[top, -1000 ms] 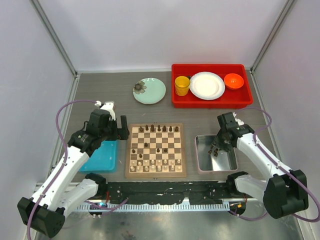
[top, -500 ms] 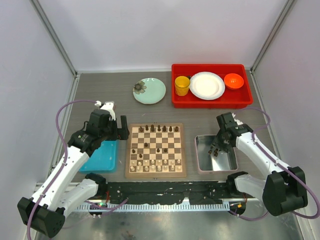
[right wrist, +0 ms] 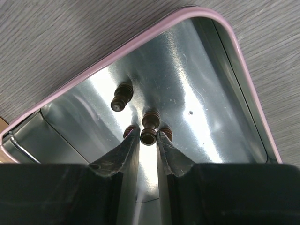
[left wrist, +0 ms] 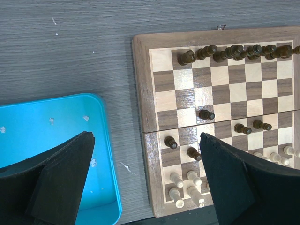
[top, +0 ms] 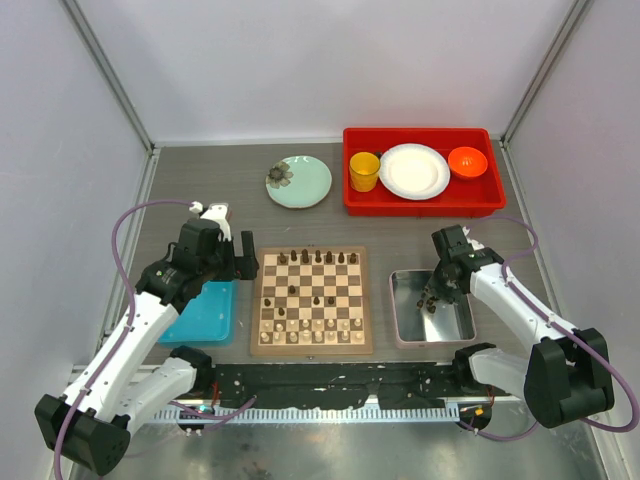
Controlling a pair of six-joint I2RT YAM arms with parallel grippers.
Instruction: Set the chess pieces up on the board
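Your right pincer [right wrist: 149, 143] pinches a dark piece [right wrist: 149, 136] in the metal tray [right wrist: 206, 93]; lift straight up, clear of its neighbours [right wrist: 121, 99]. Left pincer [left wrist: 146, 140] gapes empty.

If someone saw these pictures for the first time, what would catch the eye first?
The chessboard in the middle of the table, dark and pale pieces on it, stands out first. Next, the right gripper reaches into the silver tray, its fingers flanking a dark chess piece.
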